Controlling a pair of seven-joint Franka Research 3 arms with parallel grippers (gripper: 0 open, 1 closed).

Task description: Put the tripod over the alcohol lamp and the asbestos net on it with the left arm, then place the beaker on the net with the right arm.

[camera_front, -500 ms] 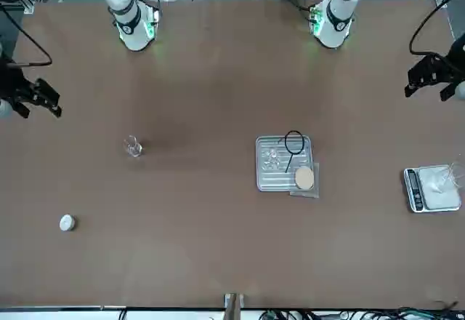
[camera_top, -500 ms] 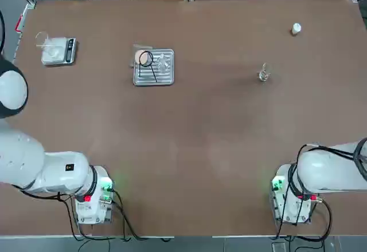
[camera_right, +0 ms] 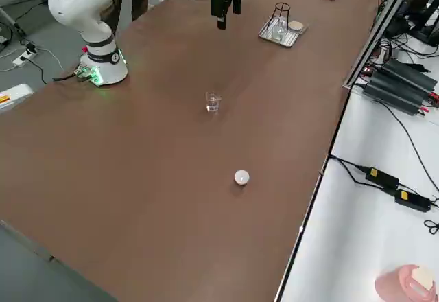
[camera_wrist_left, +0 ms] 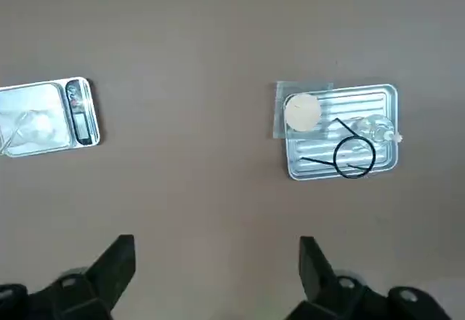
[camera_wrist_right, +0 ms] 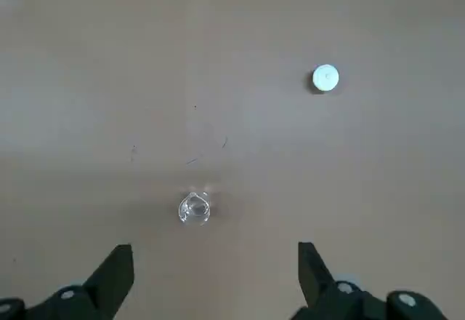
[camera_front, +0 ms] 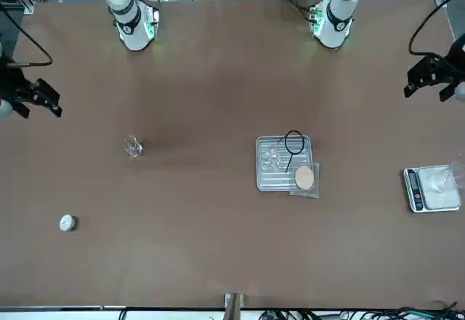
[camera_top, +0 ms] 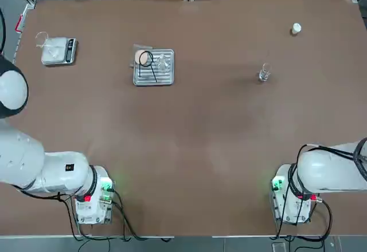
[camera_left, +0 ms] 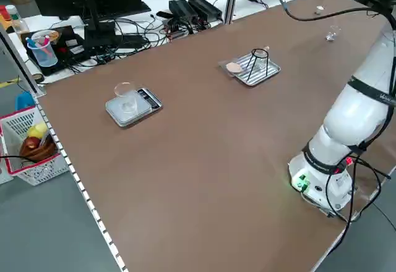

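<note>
The black wire tripod (camera_top: 145, 59) stands upright on a ribbed silver tray (camera_top: 162, 79), with the small clear alcohol lamp (camera_top: 164, 63) beside it on the tray. The asbestos net (camera_front: 304, 179), with its tan disc, lies at the tray's corner. Far off, on the robot's right half of the table, the beaker (camera_top: 264, 75) stands alone. My left gripper (camera_wrist_left: 214, 263) hangs open high above the table, well back from the tray (camera_wrist_left: 378, 100). Just as high, my right gripper (camera_wrist_right: 214, 268) is open, with the beaker (camera_wrist_right: 194, 209) ahead of it. Neither gripper holds anything.
A silver scale (camera_top: 59, 51) with a wider clear glass cup (camera_top: 41, 38) sits at the far left. A small white capped bottle (camera_top: 296, 29) stands at the far right, beyond the beaker. Cables and power strips lie past the table's far edge.
</note>
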